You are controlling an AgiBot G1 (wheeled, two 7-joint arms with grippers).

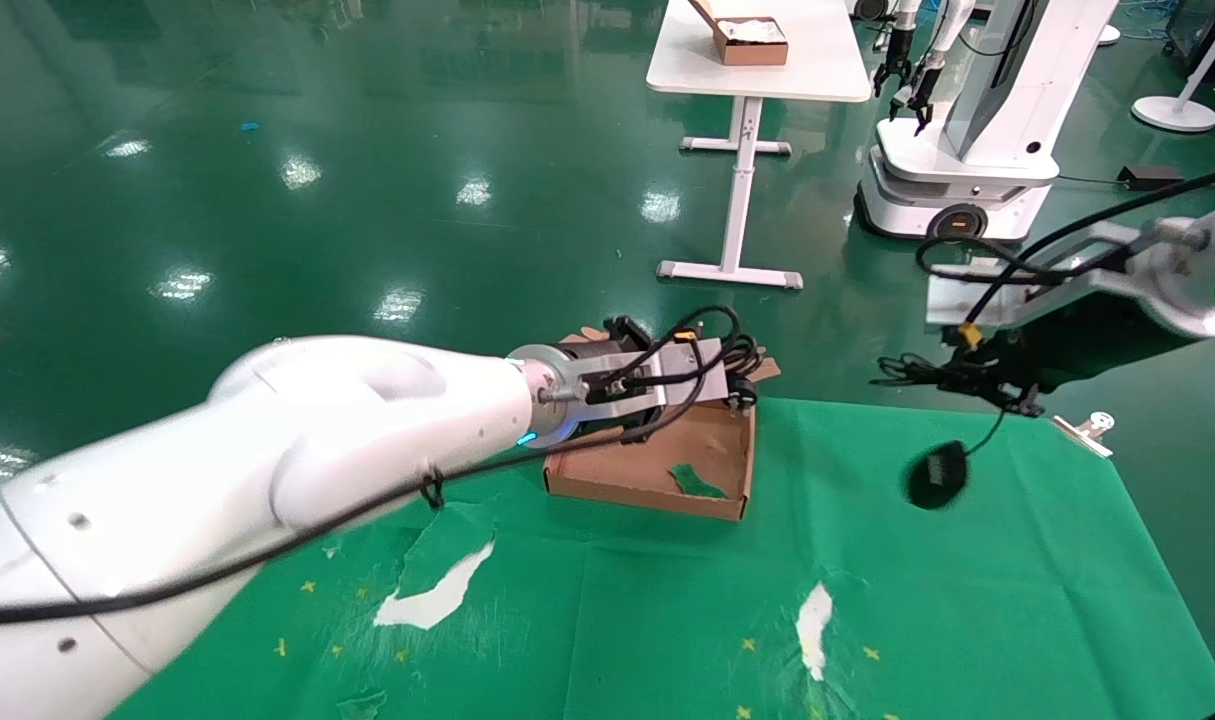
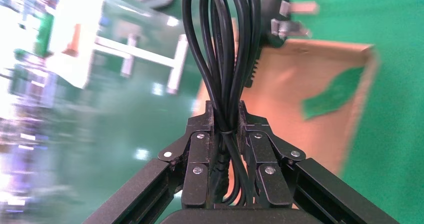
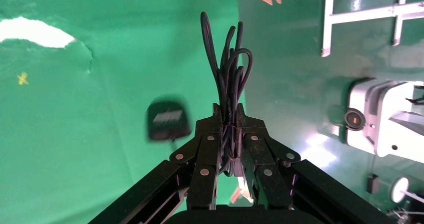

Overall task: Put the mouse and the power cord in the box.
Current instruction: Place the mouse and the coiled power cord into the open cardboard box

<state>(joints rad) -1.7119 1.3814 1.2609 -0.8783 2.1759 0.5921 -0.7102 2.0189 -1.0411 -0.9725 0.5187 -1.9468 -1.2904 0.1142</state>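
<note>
**Both arms loaded: lower the cord into the box first, then bring the mouse across**

The left gripper (image 2: 227, 116) has its jaws closed on the thick black coiled power cord (image 2: 222, 49), pinching the bundled loops near their middle. In the head view it hangs over the far edge of the shallow brown cardboard box (image 1: 657, 470), whose floor shows a green scrap (image 1: 695, 482). The left wrist view shows the chunky black plug with silver prongs (image 2: 285, 19) sticking out past the box's far wall.

The right gripper (image 3: 229, 115) is held above the green cloth (image 1: 1017, 600), well apart from the box on its right side. Its jaws are shut on the thin bundled cable (image 3: 227, 79) of the small black oval mouse (image 1: 937, 476), which dangles free below with its pale label facing the wrist camera.

My reading is that the cord drop is the step in hand. To do it well, the left gripper should draw back towards the middle of the box so that both the loops and the plug sit over the floor, then descend before the jaws part; even released close to where it hangs now, the plug would probably fall inside. The mouse looks likely to swing on its cable, so the right arm would do best to travel slowly and let it settle over the box before lowering.
</note>
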